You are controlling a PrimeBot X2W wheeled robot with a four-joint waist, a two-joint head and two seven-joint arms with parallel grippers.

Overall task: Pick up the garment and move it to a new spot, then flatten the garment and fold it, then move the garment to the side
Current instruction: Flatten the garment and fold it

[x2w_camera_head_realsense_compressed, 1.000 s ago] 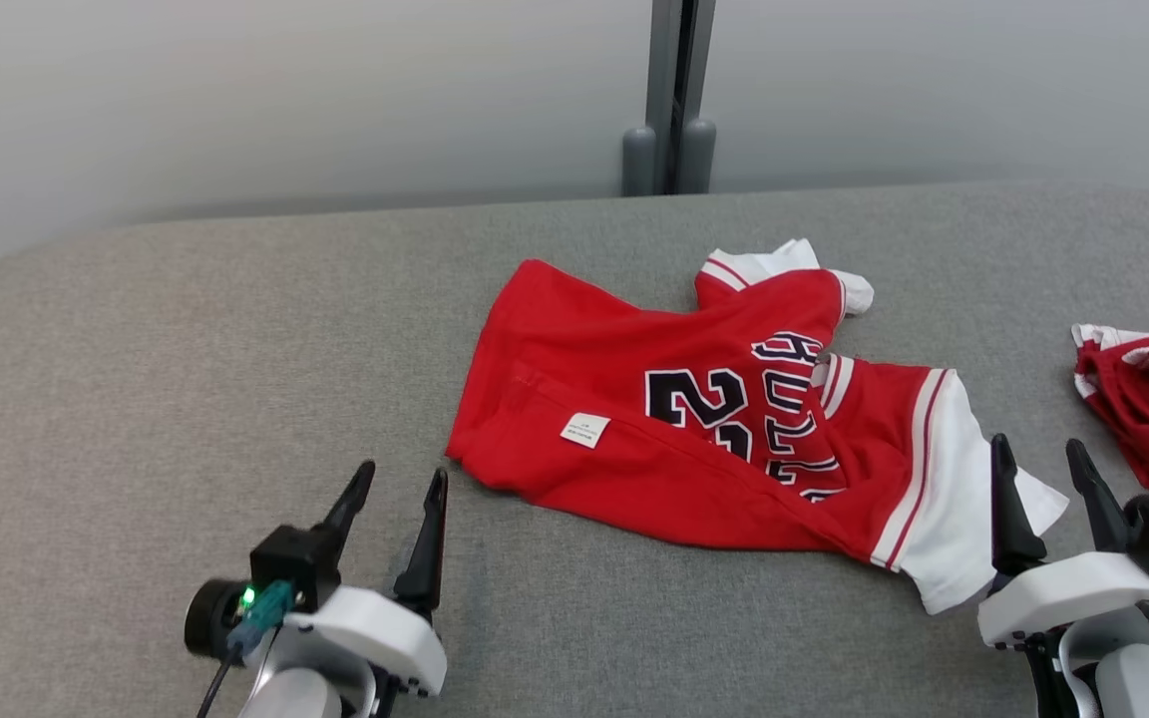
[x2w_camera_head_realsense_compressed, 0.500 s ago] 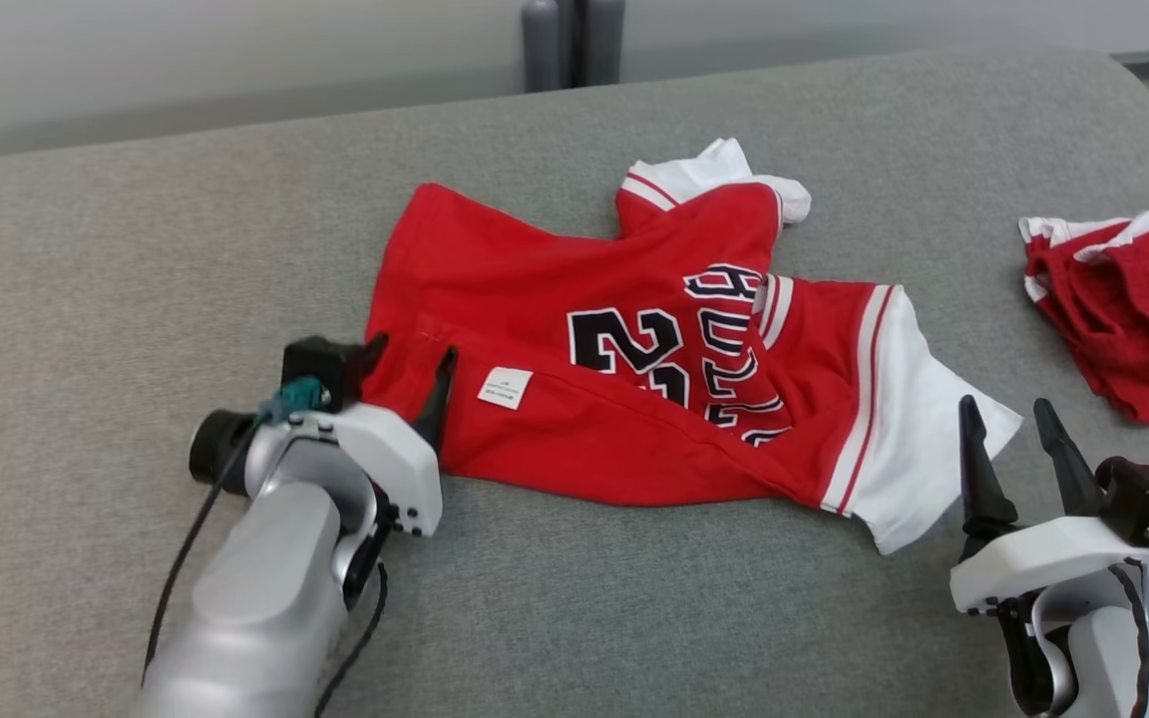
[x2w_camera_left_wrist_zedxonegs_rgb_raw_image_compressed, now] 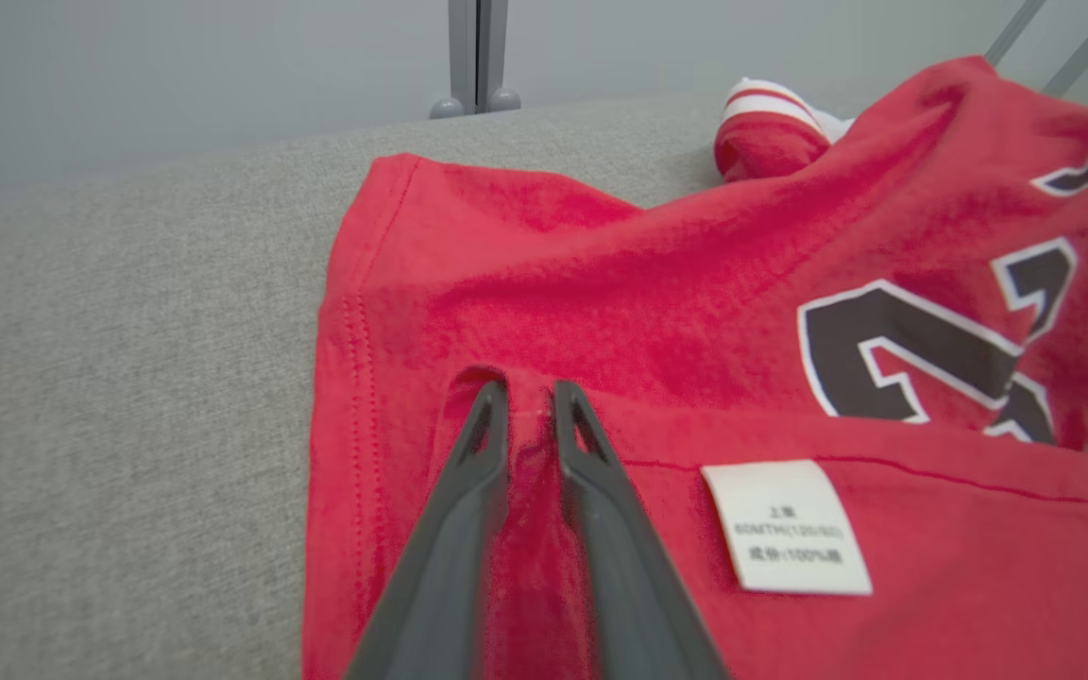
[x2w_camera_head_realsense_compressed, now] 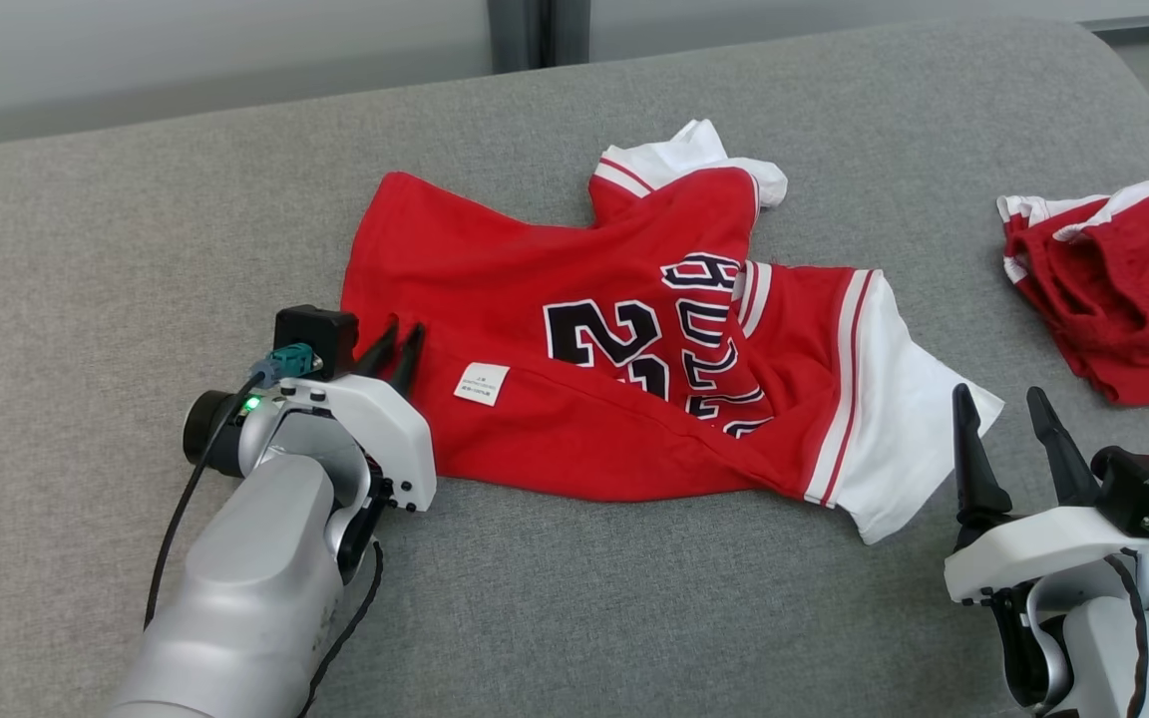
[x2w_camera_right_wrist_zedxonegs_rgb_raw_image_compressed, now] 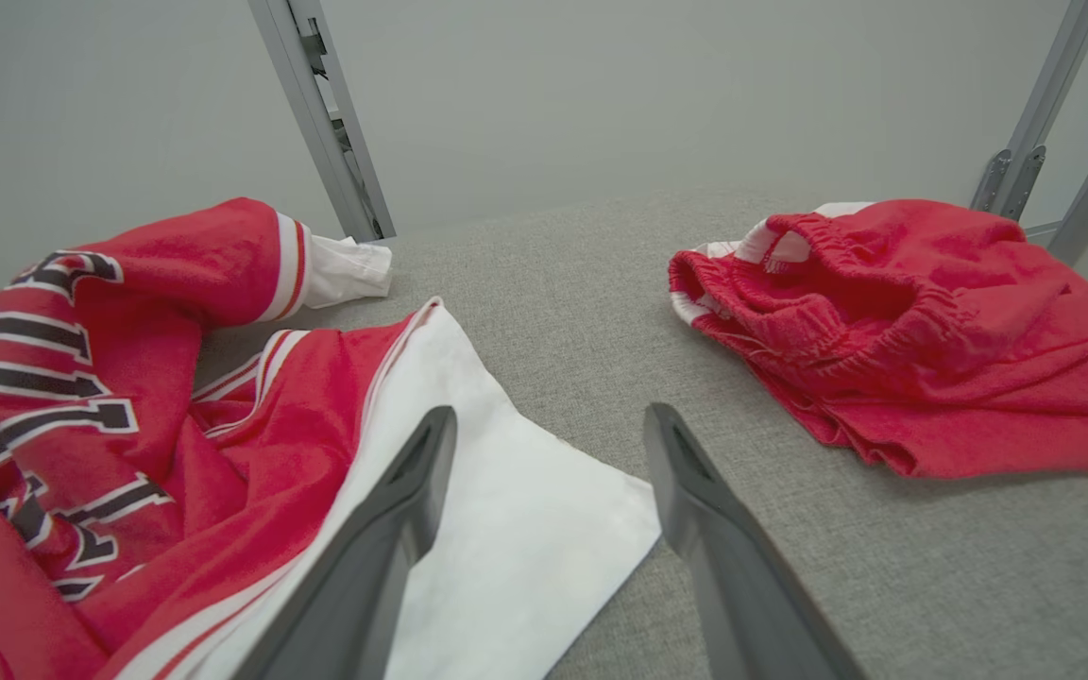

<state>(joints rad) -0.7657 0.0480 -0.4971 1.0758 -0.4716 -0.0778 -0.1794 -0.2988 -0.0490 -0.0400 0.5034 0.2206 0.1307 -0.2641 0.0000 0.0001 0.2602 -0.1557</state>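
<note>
The garment [x2w_camera_head_realsense_compressed: 584,299], a red jersey with white sleeves and dark numbers, lies crumpled mid-surface. My left gripper [x2w_camera_head_realsense_compressed: 403,334] sits at its left hem, fingers nearly together. In the left wrist view that gripper [x2w_camera_left_wrist_zedxonegs_rgb_raw_image_compressed: 530,387] pinches a small ridge of the red garment [x2w_camera_left_wrist_zedxonegs_rgb_raw_image_compressed: 648,264] beside a white label [x2w_camera_left_wrist_zedxonegs_rgb_raw_image_compressed: 785,526]. My right gripper [x2w_camera_head_realsense_compressed: 996,394] hovers open at the lower right, just off the white sleeve. The right wrist view shows the right gripper [x2w_camera_right_wrist_zedxonegs_rgb_raw_image_compressed: 549,416] with spread fingers above the sleeve corner of the garment [x2w_camera_right_wrist_zedxonegs_rgb_raw_image_compressed: 251,416].
The grey padded surface [x2w_camera_head_realsense_compressed: 136,249] spreads wide to the left and front. Red shorts [x2w_camera_head_realsense_compressed: 1123,289] with a white band lie bunched at the right edge, also in the right wrist view [x2w_camera_right_wrist_zedxonegs_rgb_raw_image_compressed: 912,331]. A metal post [x2w_camera_head_realsense_compressed: 520,30] stands behind.
The camera has tilted down and to the right. My left arm reached forward to the jersey's left hem and its fingers closed on a fold of fabric. The right gripper stayed open.
</note>
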